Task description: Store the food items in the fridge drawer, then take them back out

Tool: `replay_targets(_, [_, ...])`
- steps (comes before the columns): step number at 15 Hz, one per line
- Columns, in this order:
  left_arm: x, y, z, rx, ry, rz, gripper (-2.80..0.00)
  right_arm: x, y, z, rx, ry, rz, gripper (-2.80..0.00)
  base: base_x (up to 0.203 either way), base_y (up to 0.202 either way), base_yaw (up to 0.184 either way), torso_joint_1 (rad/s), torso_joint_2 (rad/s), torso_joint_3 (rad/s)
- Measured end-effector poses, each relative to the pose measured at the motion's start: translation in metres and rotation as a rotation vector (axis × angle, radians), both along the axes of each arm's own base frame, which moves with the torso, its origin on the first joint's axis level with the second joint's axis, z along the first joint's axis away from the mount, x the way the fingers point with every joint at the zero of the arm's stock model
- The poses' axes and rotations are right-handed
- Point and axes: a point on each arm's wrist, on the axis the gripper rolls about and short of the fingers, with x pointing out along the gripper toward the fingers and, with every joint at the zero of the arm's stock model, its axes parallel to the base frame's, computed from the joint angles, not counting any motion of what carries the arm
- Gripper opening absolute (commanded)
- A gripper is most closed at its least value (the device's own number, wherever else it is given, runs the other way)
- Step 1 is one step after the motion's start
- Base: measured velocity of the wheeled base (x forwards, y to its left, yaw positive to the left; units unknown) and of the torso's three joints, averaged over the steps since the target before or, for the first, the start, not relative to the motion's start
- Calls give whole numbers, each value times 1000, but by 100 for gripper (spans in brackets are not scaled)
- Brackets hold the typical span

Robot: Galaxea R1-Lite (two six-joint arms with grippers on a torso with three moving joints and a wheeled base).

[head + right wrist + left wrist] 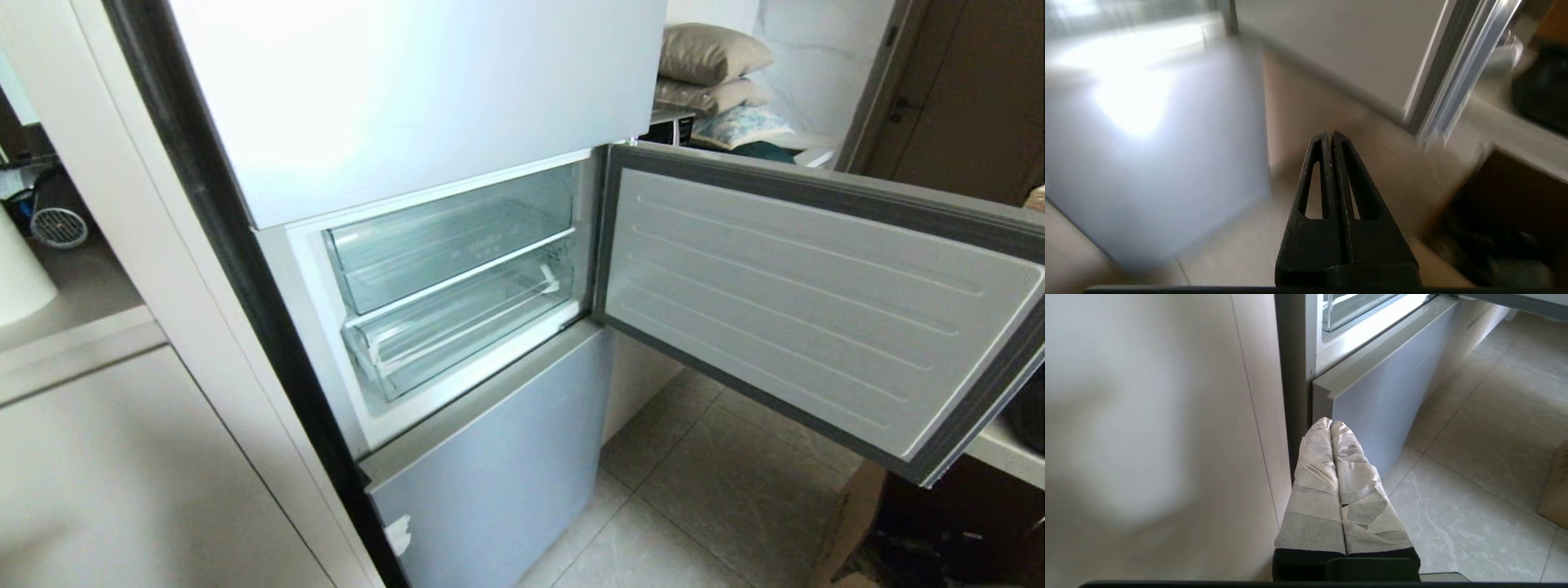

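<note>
Both pincers (1331,424) (1329,134) closed, low beside fridge door (816,302).

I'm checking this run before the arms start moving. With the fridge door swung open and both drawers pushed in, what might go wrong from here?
1. The open door juts out on the robot's right; the shut right gripper hangs below it and might strike its edge when raised.
2. The clear fridge drawer is pushed in and hard to see, so a grab at its lip may slip.
3. No food is in view, so storing cannot begin yet. The shut left gripper hangs beside the lower panel.
</note>
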Motion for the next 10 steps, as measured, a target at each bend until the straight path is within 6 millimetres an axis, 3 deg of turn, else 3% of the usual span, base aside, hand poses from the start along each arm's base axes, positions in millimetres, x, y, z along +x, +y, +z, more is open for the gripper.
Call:
replay_targets(2, [0, 0, 0, 0, 0, 1, -280, -6, 0, 36, 143, -130, -12, -280, 0, 0, 0, 0, 0, 0])
replay_targets(4, [0, 0, 0, -1, 0, 0, -280, -14, 0, 88, 358, -252, -57, -280, 0, 0, 0, 0, 0, 0])
replay_targets(6, [0, 0, 0, -1, 0, 0, -280, -2, 2, 127, 559, -327, -190, -280, 0, 0, 0, 0, 0, 0])
replay_targets(8, [0, 0, 0, -1, 0, 0, -280, 24, -2, 146, 680, -389, -338, -280, 0, 0, 0, 0, 0, 0])
replay_targets(10, [0, 0, 0, -1, 0, 1, -280, 54, -21, 148, 751, -409, -440, -280, 0, 0, 0, 0, 0, 0])
